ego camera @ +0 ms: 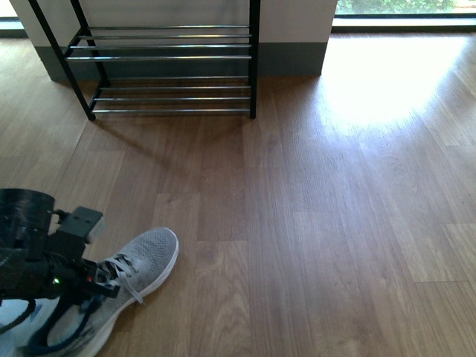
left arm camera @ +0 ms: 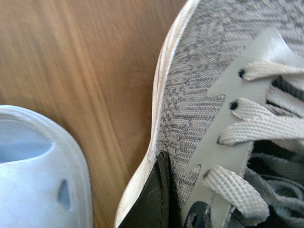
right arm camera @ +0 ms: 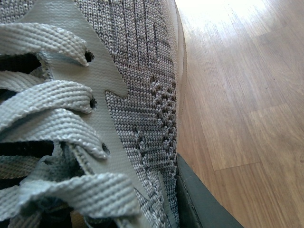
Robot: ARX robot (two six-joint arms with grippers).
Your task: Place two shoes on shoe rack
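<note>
Sneaker [ego camera: 152,256], grey knit with pale laces, lies on the wood floor [ego camera: 335,223] near its near-left corner. Its long axis runs from the heel at the near edge to the toe, which points away and a little right. The shoe rack [ego camera: 171,98] stands well apart at the far-left edge against the wall, its rod shelves bare in the part that shows. The left gripper [ego camera: 93,294] sits directly over the laced midfoot, so the left arm is plainly the nearer one. The left wrist view adds what the front view hides: one dark finger [left arm camera: 154,199] lies flat against the sneaker's outer side by the sole, and a pale blue slipper [left arm camera: 33,166] lies just beside it. The jaws look set narrowly about that side wall, but whether they pinch it I cannot tell. The right arm is out of the front view. Its wrist view shows a dark finger [right arm camera: 202,206] against a grey knit upper [right arm camera: 142,85]; whether this is the same shoe, or how those jaws stand, I cannot tell.
</note>
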